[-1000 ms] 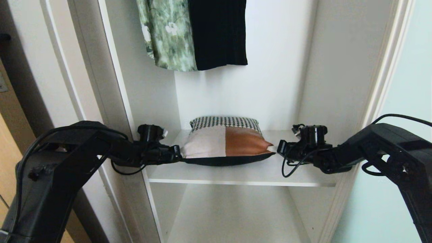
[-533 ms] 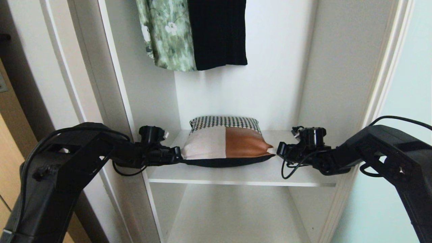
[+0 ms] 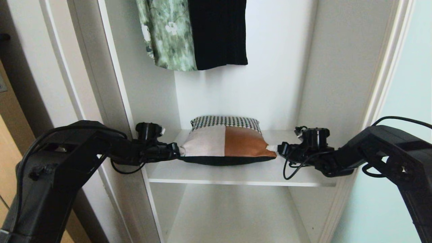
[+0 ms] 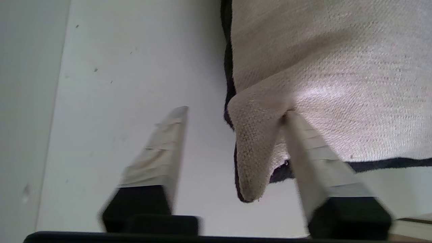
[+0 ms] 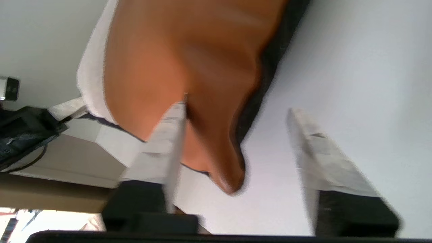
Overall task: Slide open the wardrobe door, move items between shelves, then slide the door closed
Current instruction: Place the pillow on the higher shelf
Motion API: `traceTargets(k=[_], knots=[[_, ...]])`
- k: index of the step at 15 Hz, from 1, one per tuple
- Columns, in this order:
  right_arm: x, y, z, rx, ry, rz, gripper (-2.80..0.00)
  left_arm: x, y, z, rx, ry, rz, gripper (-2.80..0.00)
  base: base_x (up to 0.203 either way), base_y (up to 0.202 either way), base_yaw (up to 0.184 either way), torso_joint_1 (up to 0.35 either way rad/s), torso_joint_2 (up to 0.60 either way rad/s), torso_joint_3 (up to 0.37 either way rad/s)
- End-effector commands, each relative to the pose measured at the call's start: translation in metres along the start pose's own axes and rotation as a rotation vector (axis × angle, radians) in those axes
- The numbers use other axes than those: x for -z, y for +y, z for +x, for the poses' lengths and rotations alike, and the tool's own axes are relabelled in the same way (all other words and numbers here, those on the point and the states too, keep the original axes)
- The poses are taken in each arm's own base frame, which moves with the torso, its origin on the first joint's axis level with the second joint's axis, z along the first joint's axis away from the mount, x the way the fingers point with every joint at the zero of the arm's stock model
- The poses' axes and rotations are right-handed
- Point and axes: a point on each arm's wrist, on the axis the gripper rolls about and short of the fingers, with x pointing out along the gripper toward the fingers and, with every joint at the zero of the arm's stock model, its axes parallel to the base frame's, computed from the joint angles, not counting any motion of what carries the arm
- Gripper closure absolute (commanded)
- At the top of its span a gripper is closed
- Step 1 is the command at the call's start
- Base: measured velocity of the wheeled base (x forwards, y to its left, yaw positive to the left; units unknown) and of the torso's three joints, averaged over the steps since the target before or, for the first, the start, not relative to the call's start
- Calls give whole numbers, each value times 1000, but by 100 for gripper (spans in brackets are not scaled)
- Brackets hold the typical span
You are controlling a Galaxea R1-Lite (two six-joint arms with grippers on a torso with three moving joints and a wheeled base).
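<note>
One square cushion [image 3: 226, 145] lies flat on the upper of two white shelves [image 3: 236, 175] inside the wardrobe, pushed toward the back wall, with a houndstooth strip along its far edge, a beige-grey patch on the robot's left, a rust-brown patch on the right and a dark navy underside showing along the front. A white-wrapped finger of the right gripper shows at its right corner.

Two grippers flank it, one at each front corner. The left gripper [image 4: 233, 116] stands with its jaws spread apart around the beige corner; one finger [image 4: 303, 141] presses against the fabric, the other is clear over bare shelf. The right gripper [image 5: 236, 111] is likewise spread wide around the brown corner, one finger [image 5: 170, 128] lying against the leather-like patch and the other apart from it. Neither clamps the cushion.

The lower shelf [image 3: 233, 216] shows beneath. Two garments hang above: one green floral [image 3: 167, 33], one black [image 3: 217, 32]. The frosted pale blue-green sliding door [image 3: 405, 118] stands at the right.
</note>
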Motion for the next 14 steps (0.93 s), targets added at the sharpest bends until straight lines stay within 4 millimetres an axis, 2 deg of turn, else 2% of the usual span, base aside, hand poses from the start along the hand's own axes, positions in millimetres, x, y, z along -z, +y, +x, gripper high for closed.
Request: traceTargets(k=[1,6,9,10,12,14], knots=[[1,9,-10,-21,-11,-15,-280,-5,-8,-18,10,-5,6,-280,0,0,0,0,0,0],[9,28,-26,-48,-15,-48,-280,4,-41,-48,9,-89,37,-280,0,0,0,0,0,0],[14,37,-46,-33,5,-34,-280,-5,-66,-78,-8,-140,-1,-280,0,0,0,0,0,0],[16,43,-56,-32,7,-34,0,-5,-71,-90,-5,-141,-6,0,0,0,0,0,0,0],[14,62,-81,-46,-10,-54,0,-1,-78,-109,0,-137,-3,0,0,0,0,0,0,0],[13,76,-100,-58,-23,-66,0,10,-76,-118,-3,-142,25,0,0,0,0,0,0,0]])
